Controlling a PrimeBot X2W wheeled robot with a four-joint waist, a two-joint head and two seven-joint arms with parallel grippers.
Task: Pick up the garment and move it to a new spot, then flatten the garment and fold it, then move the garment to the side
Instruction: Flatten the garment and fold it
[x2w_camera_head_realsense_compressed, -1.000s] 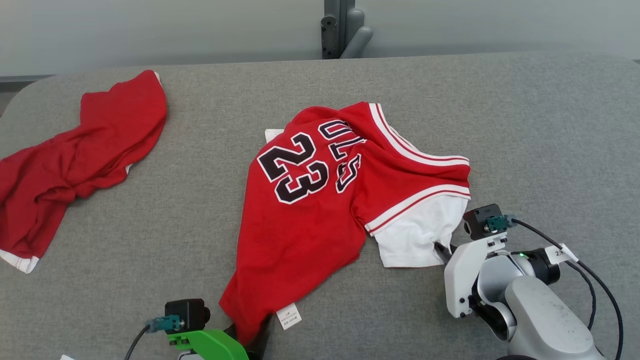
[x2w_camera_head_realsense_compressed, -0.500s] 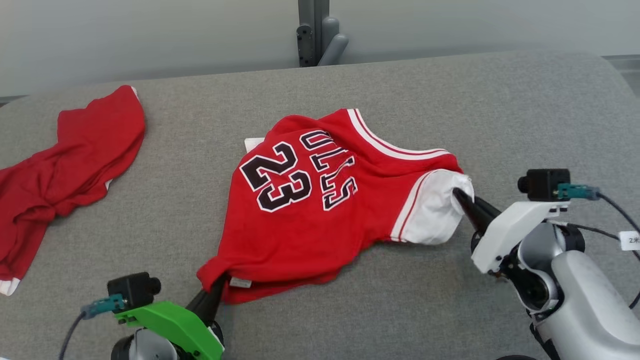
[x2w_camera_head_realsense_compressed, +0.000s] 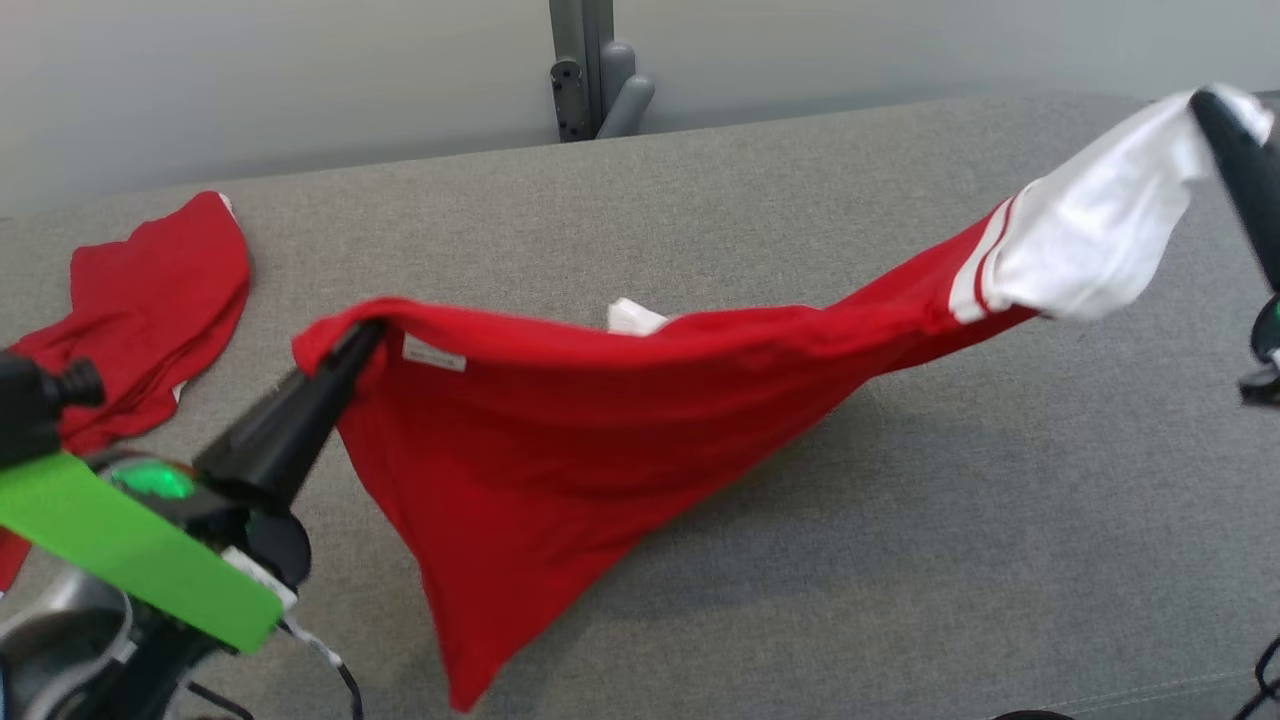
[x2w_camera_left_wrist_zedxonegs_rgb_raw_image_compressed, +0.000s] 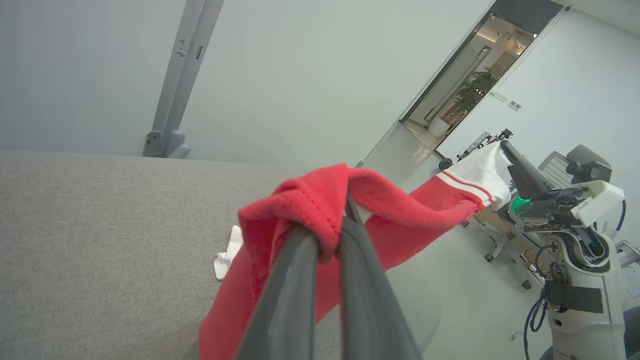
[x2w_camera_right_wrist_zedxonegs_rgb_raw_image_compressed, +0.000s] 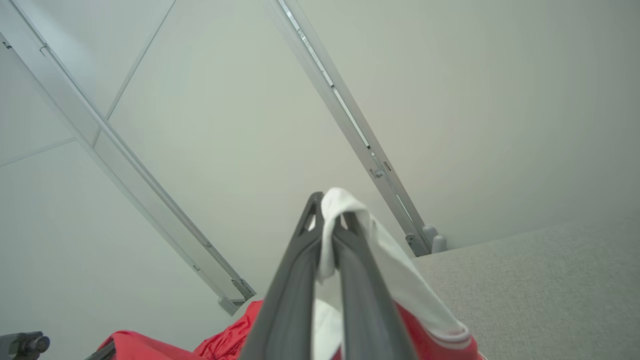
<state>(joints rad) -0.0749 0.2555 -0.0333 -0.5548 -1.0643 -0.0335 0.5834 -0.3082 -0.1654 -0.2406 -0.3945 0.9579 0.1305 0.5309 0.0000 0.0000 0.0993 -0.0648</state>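
Note:
The garment (x2w_camera_head_realsense_compressed: 600, 420), a red jersey with a white sleeve, hangs stretched in the air over the grey table (x2w_camera_head_realsense_compressed: 950, 520). Only its lower red corner droops toward the near edge. My left gripper (x2w_camera_head_realsense_compressed: 368, 332) is shut on the red hem by a small white label, at the left. At the upper right, my right gripper (x2w_camera_head_realsense_compressed: 1207, 102) is shut on the white sleeve end. The left wrist view has the red fabric (x2w_camera_left_wrist_zedxonegs_rgb_raw_image_compressed: 400, 210) bunched over the closed left gripper (x2w_camera_left_wrist_zedxonegs_rgb_raw_image_compressed: 332, 220), with the right gripper (x2w_camera_left_wrist_zedxonegs_rgb_raw_image_compressed: 505, 147) beyond. In the right wrist view the white sleeve (x2w_camera_right_wrist_zedxonegs_rgb_raw_image_compressed: 395, 280) drapes over the closed right gripper (x2w_camera_right_wrist_zedxonegs_rgb_raw_image_compressed: 330, 210).
A second red garment (x2w_camera_head_realsense_compressed: 150, 290) lies crumpled at the table's far left. A grey post (x2w_camera_head_realsense_compressed: 590, 70) stands behind the table's back edge. An office chair (x2w_camera_left_wrist_zedxonegs_rgb_raw_image_compressed: 580, 160) and a doorway (x2w_camera_left_wrist_zedxonegs_rgb_raw_image_compressed: 465, 95) lie off to the right.
The left gripper has shut on the hem. Both arms have lifted the jersey off the table and pulled it apart, so the number side no longer shows. The head camera has also shifted.

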